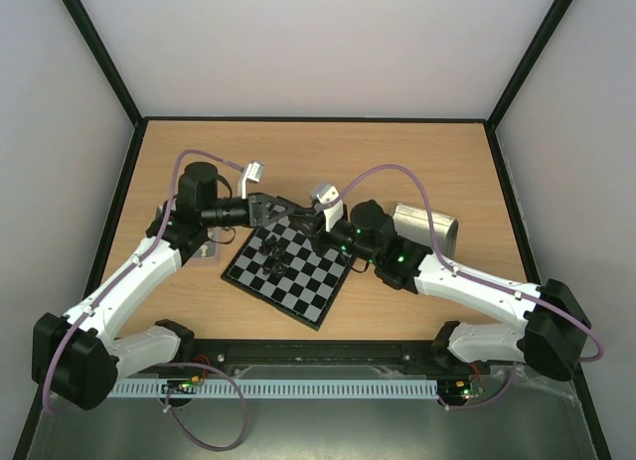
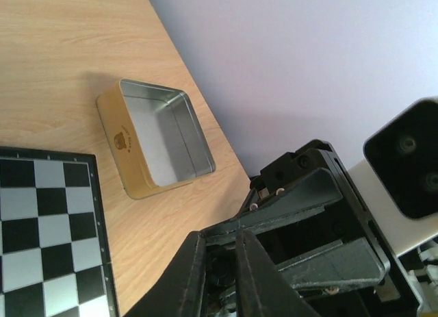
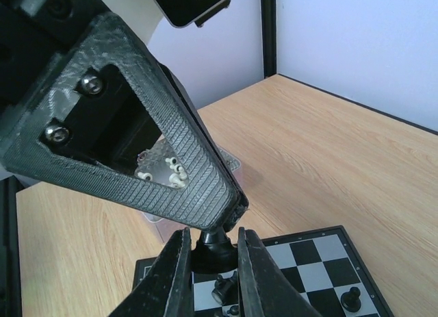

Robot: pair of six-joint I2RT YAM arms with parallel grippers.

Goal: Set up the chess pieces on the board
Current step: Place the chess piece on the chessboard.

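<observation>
The board (image 1: 298,281) lies at mid-table, turned diagonally. My two grippers meet above its far corner. My right gripper (image 3: 212,245) is shut on the base of a black chess piece (image 3: 217,252). My left gripper (image 2: 219,252) grips the top of that same piece (image 2: 220,272); its ribbed finger (image 3: 137,159) fills the right wrist view. From above, the left gripper (image 1: 291,212) and the right gripper (image 1: 306,222) touch tips. Several black pieces (image 1: 270,251) stand or lie on the board's left part, and a few show in the right wrist view (image 3: 229,293).
An empty gold-sided tin (image 2: 154,135) sits on the table beyond the board (image 2: 41,228); from above it is the tin at the right (image 1: 427,227). A clear plastic box of white pieces (image 3: 161,168) stands left of the board (image 1: 204,253).
</observation>
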